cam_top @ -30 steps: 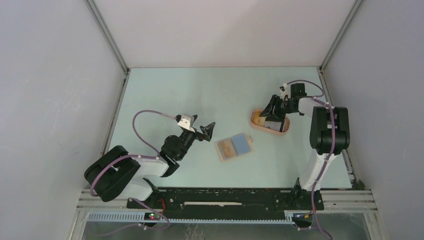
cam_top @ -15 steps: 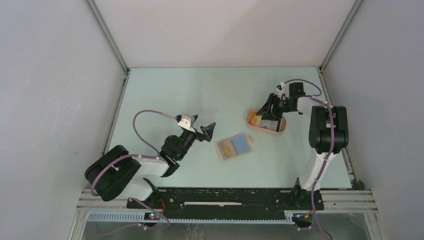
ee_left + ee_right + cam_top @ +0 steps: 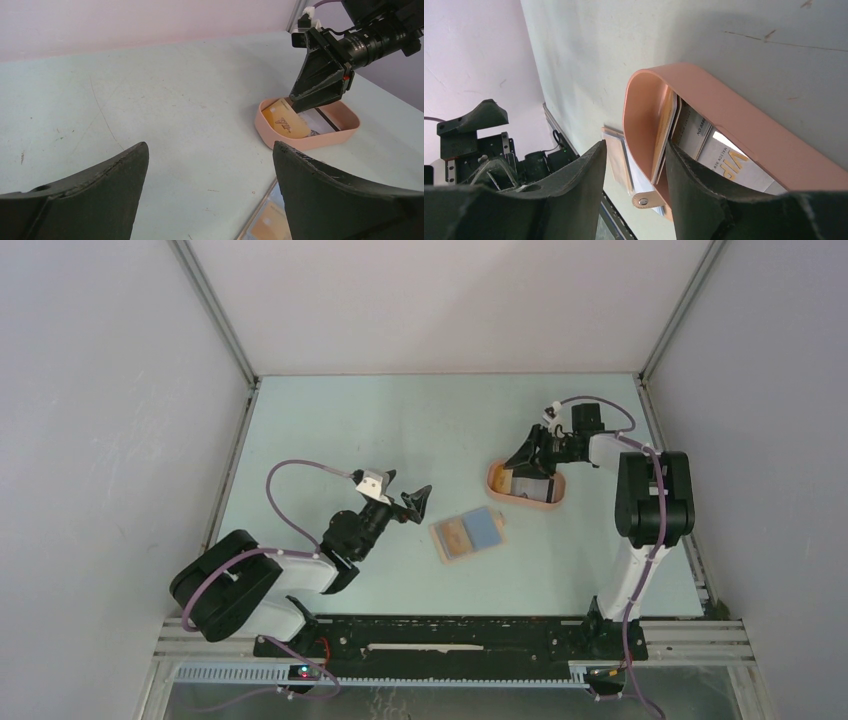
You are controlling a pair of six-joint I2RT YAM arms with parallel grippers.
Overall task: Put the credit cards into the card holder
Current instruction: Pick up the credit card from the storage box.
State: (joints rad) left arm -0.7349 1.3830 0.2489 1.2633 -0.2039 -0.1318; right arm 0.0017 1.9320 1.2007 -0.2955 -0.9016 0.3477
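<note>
The tan card holder (image 3: 468, 532) lies open on the table with a blue and an orange card in it. Other credit cards sit in a peach tray (image 3: 495, 480): an orange-yellow card (image 3: 286, 125) leans on edge against the tray's end wall, and a white card (image 3: 734, 160) lies flat. My right gripper (image 3: 527, 462) is open and reaches into that tray. In the right wrist view one finger (image 3: 704, 190) is inside behind the orange-yellow card (image 3: 664, 135), the other finger (image 3: 574, 190) outside the wall. My left gripper (image 3: 418, 502) hangs wide open and empty, left of the holder.
The holder's snap tab (image 3: 644, 200) points toward the tray. Grey enclosure walls surround the table on three sides. The arm bases and a black rail (image 3: 450, 635) run along the near edge.
My right gripper has shifted left and a little farther back, and the peach tray has slid left with it. The left arm has not moved.
</note>
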